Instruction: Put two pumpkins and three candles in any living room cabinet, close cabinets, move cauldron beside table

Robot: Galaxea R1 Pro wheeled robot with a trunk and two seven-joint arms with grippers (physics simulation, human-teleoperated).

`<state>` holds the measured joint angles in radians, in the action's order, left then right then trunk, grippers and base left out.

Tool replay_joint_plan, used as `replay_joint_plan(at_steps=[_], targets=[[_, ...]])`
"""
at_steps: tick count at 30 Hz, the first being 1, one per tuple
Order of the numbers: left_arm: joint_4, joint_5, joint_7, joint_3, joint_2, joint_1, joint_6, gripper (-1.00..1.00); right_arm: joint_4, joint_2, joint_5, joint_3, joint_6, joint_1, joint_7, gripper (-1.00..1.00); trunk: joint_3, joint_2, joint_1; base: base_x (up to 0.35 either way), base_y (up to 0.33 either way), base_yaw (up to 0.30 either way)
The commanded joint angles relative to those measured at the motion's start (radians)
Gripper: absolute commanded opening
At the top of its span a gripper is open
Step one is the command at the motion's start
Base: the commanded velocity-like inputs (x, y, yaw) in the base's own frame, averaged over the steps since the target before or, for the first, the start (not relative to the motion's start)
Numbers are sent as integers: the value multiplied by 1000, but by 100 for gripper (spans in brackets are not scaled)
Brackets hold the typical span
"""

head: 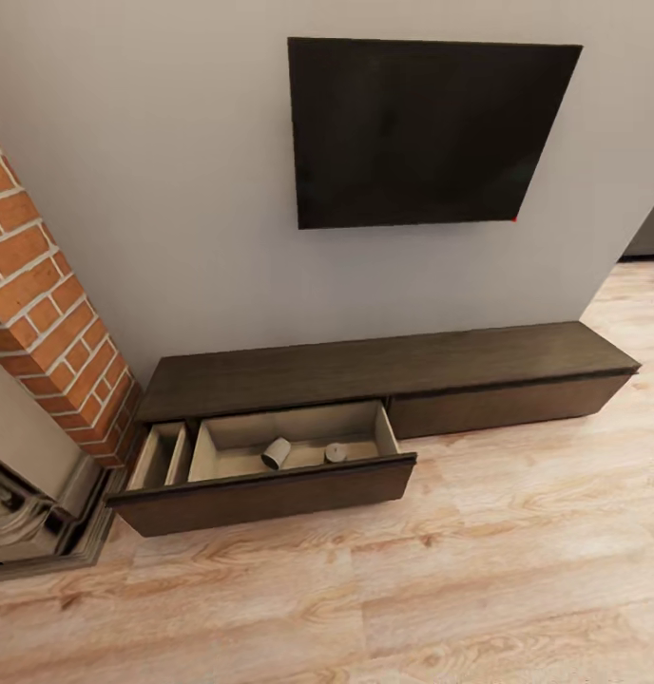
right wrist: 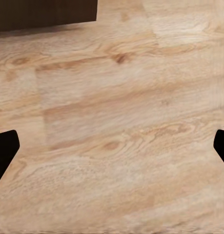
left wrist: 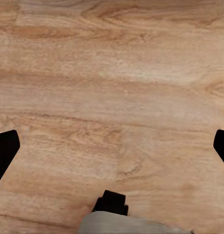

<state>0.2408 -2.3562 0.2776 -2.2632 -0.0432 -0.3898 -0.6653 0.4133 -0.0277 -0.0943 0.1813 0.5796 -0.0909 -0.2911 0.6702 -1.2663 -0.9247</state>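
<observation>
Candles, two short tan-olive cylinders, lie inside the open left drawer of the long, low dark-brown wooden cabinet (head: 384, 366): one (head: 276, 453) tipped on its side, the other (head: 336, 452) just beside it and apart from it. The drawer's pale tan interior holds nothing else that can be seen, and its dark front (head: 270, 489) stands pulled out over the light wooden plank floor (head: 460, 589). The right drawer front looks shut. By this showing, two of five items are stowed; a third candle, both pumpkins, closing the drawer and the cauldron seem left. The left end effector (left wrist: 112, 148) and the right end effector (right wrist: 112, 148) both hang spread wide over bare floor, holding nothing. A red brick fireplace (head: 51, 313) stands beside the cabinet, a black television (head: 422, 128) above.
</observation>
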Motion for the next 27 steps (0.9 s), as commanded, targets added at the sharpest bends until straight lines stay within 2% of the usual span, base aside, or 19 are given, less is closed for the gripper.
replay_joint_plan(at_steps=[1, 5, 10, 11, 12, 15, 17, 20, 23, 27], targets=[[3, 0, 8, -9, -7, 20, -21, 100, -28, 2, -13, 8, 33, -1, -5, 100, 1, 0, 0, 0, 0, -292], [2, 0, 6, -11, -27, 52, -53, 100, -84, 3, -47, 6, 97, -1, -5, 100, 1, 0, 0, 0, 0, -294], [2, 0, 5, -11, -43, 61, -58, 100, -103, 3, -71, 6, 111, -1, -5, 100, 1, 0, 0, 0, 0, -295], [2, 0, 4, -11, -57, 63, -63, 100, -104, 4, -73, 6, 113, -1, -5, 100, 1, 0, 0, 0, 0, -295], [5, 0, -4, -12, -79, 68, -85, 100, -106, 4, -76, 7, 114, -1, -4, 100, 1, 0, 0, 0, 0, -295], [6, 0, -17, -12, -90, 103, -143, 100, -107, 4, -77, 7, 115, -1, -4, 100, 1, 0, 0, 0, 0, -295], [6, 0, -18, -12, -86, 131, -205, 100, -107, 5, -77, 7, 115, -1, -5, 100, 1, 0, 0, 0, 0, -295], [8, 0, -19, -12, -62, 162, -332, 100, -107, 5, -77, 6, 115, -1, -5, 100, 1, 0, 0, 0, 0, -295], [8, 0, -18, -11, -50, 176, -382, 100, -107, 6, -77, 7, 116, -1, -5, 100, 1, 0, 0, 0, 0, -295], [6, 0, -19, -11, -43, 182, -382, 100, -106, 6, -77, 7, 117, -1, -5, 100, 1, 0, 0, 6, -2, -295]])
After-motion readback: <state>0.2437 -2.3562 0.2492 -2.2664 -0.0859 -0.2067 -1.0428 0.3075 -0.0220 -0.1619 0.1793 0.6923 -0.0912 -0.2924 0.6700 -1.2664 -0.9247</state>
